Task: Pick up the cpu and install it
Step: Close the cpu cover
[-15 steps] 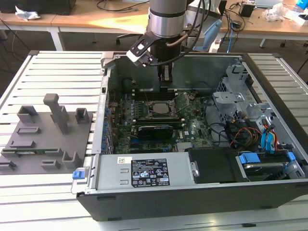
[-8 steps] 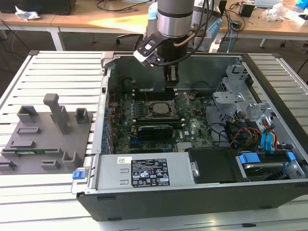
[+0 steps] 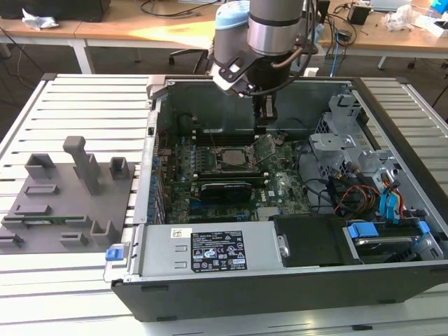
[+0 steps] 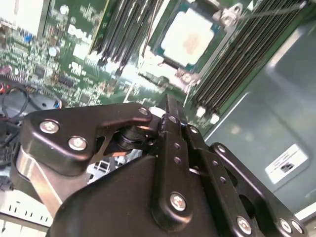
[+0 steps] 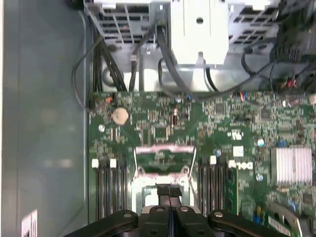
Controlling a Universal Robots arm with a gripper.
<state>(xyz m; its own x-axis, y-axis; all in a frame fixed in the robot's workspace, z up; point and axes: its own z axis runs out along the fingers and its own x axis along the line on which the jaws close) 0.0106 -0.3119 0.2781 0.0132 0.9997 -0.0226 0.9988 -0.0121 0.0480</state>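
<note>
Notes open computer case [image 3: 280, 294] flat on slatted table [image 3: 84, 91], motherboard [image 3: 178, 171] facing up inside. Places gripper [image 3: 264, 124] low over it, just to the exterior view's right of the socket [image 3: 229, 157]. Finds fingers [image 4: 174, 129] pressed together, nothing pinched. Locates cpu [image 4: 190, 38], in the second wrist view, lying flat within that socket, below and just beyond the gripper; square, so no long axis to align.

You see the arm [image 3: 273, 28] reaching down from above, wrist vertical. The gripper [image 3: 264, 122] points straight down, its 2 fingers [image 5: 163, 193] pressed flat together.
</note>
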